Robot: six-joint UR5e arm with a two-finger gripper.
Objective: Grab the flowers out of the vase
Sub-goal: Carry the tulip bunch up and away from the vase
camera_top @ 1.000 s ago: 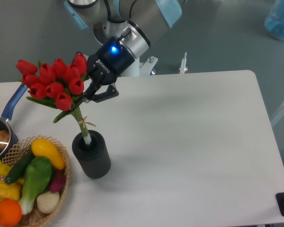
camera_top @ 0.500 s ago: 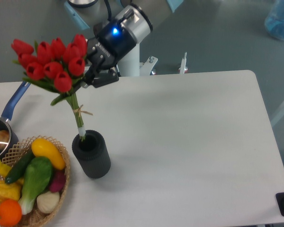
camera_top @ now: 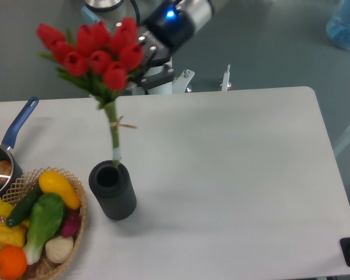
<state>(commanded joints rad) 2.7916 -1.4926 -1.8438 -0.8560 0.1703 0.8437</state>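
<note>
A: Gripper (camera_top: 141, 58) status? It sits at the far left, right behind the red heads, clamped on the flowers (camera_top: 96, 49) just under the blooms (fingers mostly hidden by petals, only dark bits show beside them).

B: Agreed, grasping the bunch. Where's the bunch itself?

A: Up in the air, tilted slightly, heads high at far left. Stems run down toward the vase (camera_top: 112, 191); twine knot sits partway down the stems. Pale stem ends are right at the vase mouth, at its far rim. Can't tell if they're fully out or a hair inside.

B: Vase?

A: Upright on the white table (camera_top: 233, 175), near-left area, dark ribbed cylinder, mouth open.

B: Anything else?

A: Wicker basket (camera_top: 76, 192) of vegetables just left of the vase, touching or nearly. Blue-handled saucepan (camera_top: 6, 154) at the left edge, behind the basket.
</note>
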